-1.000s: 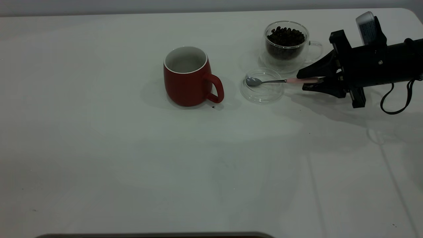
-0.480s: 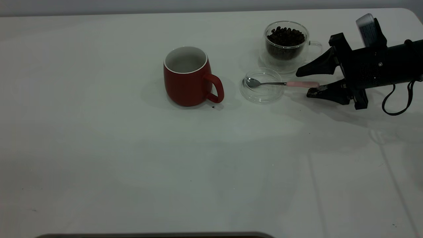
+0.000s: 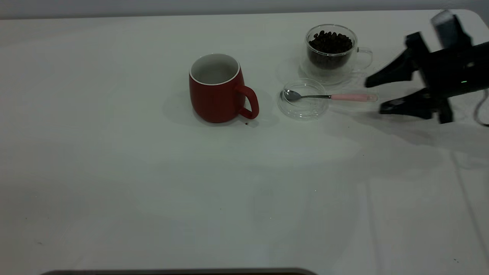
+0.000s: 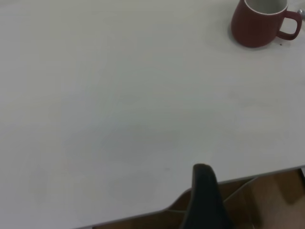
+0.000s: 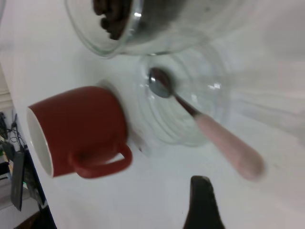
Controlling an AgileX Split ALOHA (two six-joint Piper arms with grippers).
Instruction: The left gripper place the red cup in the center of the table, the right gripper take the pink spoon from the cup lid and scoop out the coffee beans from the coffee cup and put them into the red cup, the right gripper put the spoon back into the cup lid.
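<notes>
Now the right tool [image 3: 372, 95] hangs with its jaws spread apart just beyond the end of the pink spoon [image 3: 329, 96], touching nothing. That spoon rests with its bowl in the cup lid [image 3: 303, 109], between the red cup [image 3: 216, 91] and the coffee cup [image 3: 331, 51] on the table [image 3: 153, 183].

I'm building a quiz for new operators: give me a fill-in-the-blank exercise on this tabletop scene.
1. The pink spoon lies with its bowl inside the ____.
2. The coffee beans sit in the clear ____ cup.
3. The right end effector is ____, holding nothing, just beyond the spoon's handle.
4. The handle of the red cup points toward the cup ____.

Missing words: cup lid; coffee; open; lid
</notes>
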